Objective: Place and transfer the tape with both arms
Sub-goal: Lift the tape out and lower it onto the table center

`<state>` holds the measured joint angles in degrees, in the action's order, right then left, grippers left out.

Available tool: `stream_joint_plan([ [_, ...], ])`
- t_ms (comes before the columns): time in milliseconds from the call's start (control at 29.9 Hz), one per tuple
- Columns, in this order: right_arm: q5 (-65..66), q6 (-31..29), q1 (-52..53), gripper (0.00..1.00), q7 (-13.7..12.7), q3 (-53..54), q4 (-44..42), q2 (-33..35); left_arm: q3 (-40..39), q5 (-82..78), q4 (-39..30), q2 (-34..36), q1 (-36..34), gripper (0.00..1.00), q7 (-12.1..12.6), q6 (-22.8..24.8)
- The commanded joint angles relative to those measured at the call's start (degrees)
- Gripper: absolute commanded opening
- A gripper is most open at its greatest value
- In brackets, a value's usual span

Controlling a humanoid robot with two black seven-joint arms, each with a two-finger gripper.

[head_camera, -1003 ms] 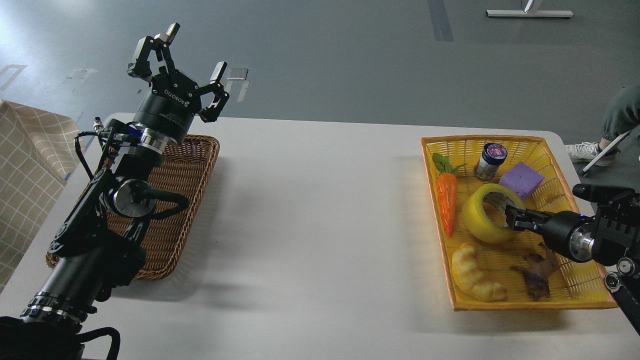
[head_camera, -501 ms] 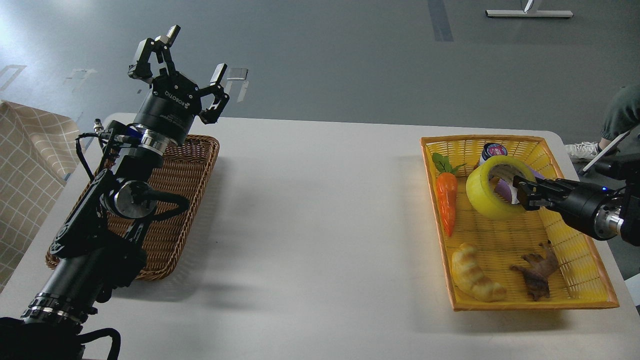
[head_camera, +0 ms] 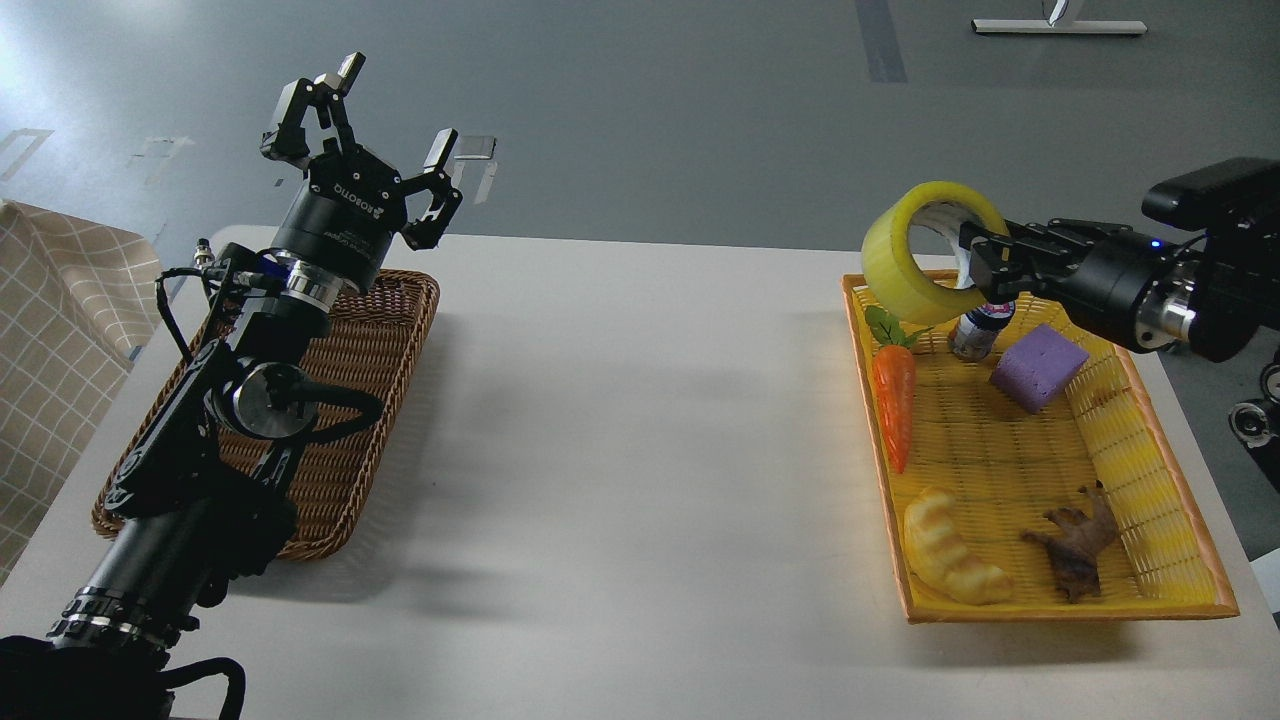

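The right gripper [head_camera: 978,275] pinched the tape [head_camera: 920,262] by its wall, one finger inside the core, holding it in the air above the yellow basket's [head_camera: 1150,420] far end. The left gripper [head_camera: 390,115] stood wide open over the brown basket [head_camera: 350,400], well apart.

Black jointed arms [head_camera: 200,450], white "ROBOTIQ" lettering, silver rings.
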<state>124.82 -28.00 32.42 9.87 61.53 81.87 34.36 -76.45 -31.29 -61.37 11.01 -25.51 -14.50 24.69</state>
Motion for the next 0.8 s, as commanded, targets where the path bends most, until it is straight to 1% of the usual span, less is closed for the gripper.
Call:
stream_joint_plan([
  [0,0.18,0.00,7.72,0.20,-0.29,-7.81,-2.93,-4.98,-0.01,0.01,-0.07,-0.02,0.02,0.98,0.00,0.01],
  [134,0.18,0.00,11.08,0.20,-0.46,-10.90,-6.80,-10.44,-0.10,0.27,-0.07,0.41,0.02,0.98,-0.09,0.01],
  [201,0.18,0.00,12.49,0.20,-0.64,-12.13,-9.79,-15.78,-0.19,0.44,-0.07,0.59,0.02,0.98,-0.09,0.01],
  [334,0.18,0.00,13.19,0.20,-0.73,-13.28,-14.19,-21.69,-0.36,0.53,-0.07,0.77,0.02,0.98,-0.09,0.01],
  [468,0.18,0.00,13.72,0.20,-0.73,-14.25,-20.60,-29.68,-0.54,0.62,-0.07,0.86,0.02,0.98,-0.09,0.01],
  [568,0.18,0.00,13.72,0.20,-0.73,-14.34,-23.32,-33.81,-0.63,0.62,-0.07,0.85,0.02,0.98,-0.09,0.01],
  [769,0.18,0.00,13.28,0.20,-0.64,-15.56,-26.67,-34.36,-0.89,0.53,-0.07,0.94,0.11,0.98,-0.09,0.01],
])
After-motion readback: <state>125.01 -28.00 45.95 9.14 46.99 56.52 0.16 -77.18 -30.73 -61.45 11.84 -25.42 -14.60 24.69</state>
